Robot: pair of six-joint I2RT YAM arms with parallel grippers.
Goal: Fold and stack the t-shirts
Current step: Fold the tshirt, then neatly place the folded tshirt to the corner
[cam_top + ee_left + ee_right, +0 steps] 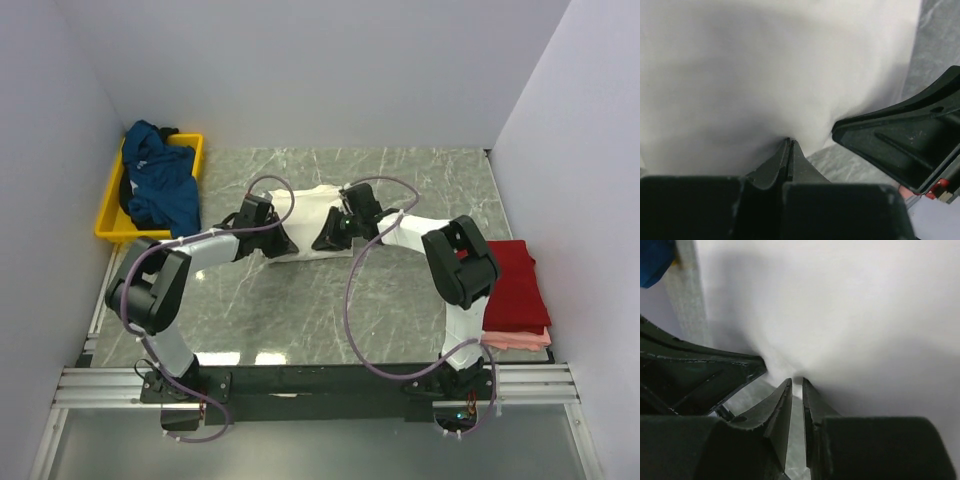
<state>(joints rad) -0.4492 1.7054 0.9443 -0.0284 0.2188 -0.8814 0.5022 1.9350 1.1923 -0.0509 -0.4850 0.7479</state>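
The cream-white t-shirt [308, 218] lies folded at the table's middle. My left gripper [283, 243] is shut on its near edge; in the left wrist view the jaws [789, 143] meet tight on the white cloth [765, 75]. My right gripper [327, 237] sits close beside it, and its jaws [796, 383] pinch the same cloth [850, 315] with only a thin gap. The dark teal-blue t-shirt [160, 185] is heaped in the tray. The red t-shirt [515, 280] lies folded on the pale pink t-shirt [520, 340] at the right edge.
The yellow plastic tray [190, 142] stands at the back left against the wall. White walls close in the left, back and right sides. The two grippers are nearly touching, each showing in the other's wrist view, the right gripper [905, 140] and the left gripper [695, 375].
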